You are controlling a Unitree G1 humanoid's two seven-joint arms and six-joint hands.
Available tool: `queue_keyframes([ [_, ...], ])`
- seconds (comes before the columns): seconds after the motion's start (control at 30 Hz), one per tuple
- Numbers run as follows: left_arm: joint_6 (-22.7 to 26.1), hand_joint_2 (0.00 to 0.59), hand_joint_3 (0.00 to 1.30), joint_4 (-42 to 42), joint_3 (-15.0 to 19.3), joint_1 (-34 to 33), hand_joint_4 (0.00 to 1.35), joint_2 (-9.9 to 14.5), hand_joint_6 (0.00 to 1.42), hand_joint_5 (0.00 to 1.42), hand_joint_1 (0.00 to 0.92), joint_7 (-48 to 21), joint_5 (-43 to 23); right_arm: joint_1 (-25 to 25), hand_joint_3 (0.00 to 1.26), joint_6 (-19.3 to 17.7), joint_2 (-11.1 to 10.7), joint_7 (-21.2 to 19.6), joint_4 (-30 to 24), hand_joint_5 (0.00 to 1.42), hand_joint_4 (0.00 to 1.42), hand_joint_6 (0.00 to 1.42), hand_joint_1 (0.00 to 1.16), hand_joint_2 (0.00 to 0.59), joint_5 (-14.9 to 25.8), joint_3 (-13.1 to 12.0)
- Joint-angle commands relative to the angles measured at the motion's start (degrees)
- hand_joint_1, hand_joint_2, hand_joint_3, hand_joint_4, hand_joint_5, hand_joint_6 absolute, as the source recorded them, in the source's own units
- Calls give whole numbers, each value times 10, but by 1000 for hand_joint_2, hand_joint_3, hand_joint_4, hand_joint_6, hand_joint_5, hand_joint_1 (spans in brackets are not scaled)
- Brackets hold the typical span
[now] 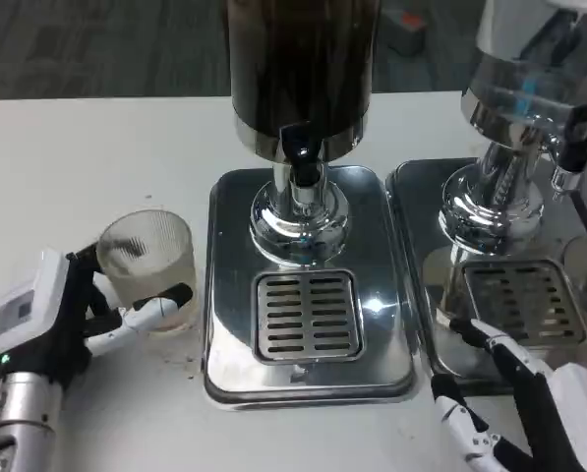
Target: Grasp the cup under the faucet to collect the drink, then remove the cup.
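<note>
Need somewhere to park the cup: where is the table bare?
Bare table lies behind the cup, left of the dispenser tray. The drip grille is free too. It is crowded at right, where the second tray meets the right hand.

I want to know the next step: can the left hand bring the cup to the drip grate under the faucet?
Probably yes: the left hand holds the cup beside the tray; nothing stands between it and the grate.

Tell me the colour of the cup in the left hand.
Clear, ribbed cup, seen in the head view.
</note>
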Motion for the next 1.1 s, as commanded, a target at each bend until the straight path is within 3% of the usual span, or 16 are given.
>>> queue_keyframes([
  [0.03,-25,110,537,15,-3,2,774,0,1424,972,301,35,6,3,228,0,-3,4,1,195,220,286,280,389,6,-6],
  [0.3,-50,110,563,14,3,15,801,13,1424,1006,320,69,6,2,228,-2,-4,5,3,195,220,286,280,389,9,-6],
  [0.63,-75,107,584,-74,19,63,815,41,1424,1021,331,77,10,-4,228,-4,-1,6,12,195,220,297,281,389,15,-2],
  [0.9,-76,104,588,-138,26,87,815,43,1424,1021,329,69,15,-7,228,-4,2,2,18,195,220,299,274,394,16,3],
  [1.1,-82,104,589,-168,23,88,815,31,1424,1021,328,56,25,-8,228,-5,6,-2,22,195,220,300,267,396,17,5],
])
